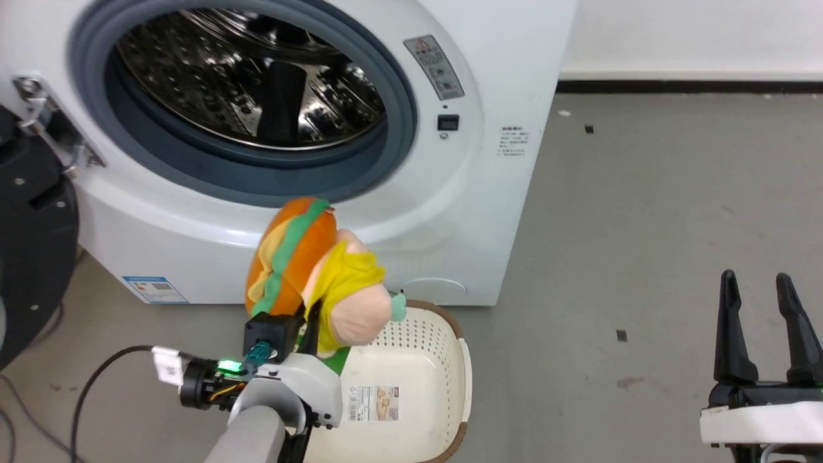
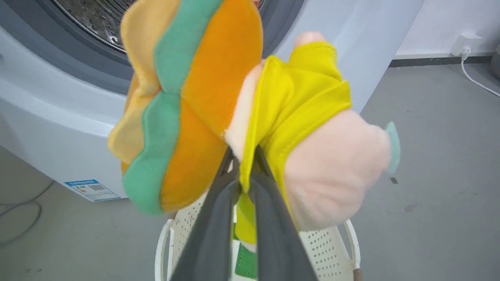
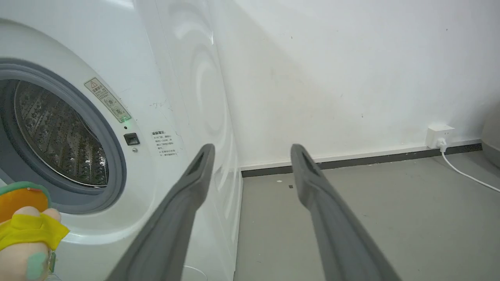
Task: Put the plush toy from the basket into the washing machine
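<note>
left fingers [image 2: 211, 234] clamp plush toy [image 1: 308, 263], seemingly clear of basket [image 1: 424, 360] | right fingers [image 3: 179, 210] wide, empty

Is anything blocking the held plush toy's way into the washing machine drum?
Nothing visible: the left gripper holds the plush toy just before the washing machine, whose porthole is open, door swung aside.

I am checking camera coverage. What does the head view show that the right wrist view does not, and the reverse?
Head view: the left pincer shut on the plush toy, the dark open door, a blue label. Right wrist view: a wall socket with its white cable. Both: the washing machine with its drum, the plush toy, the open right pincer.
</note>
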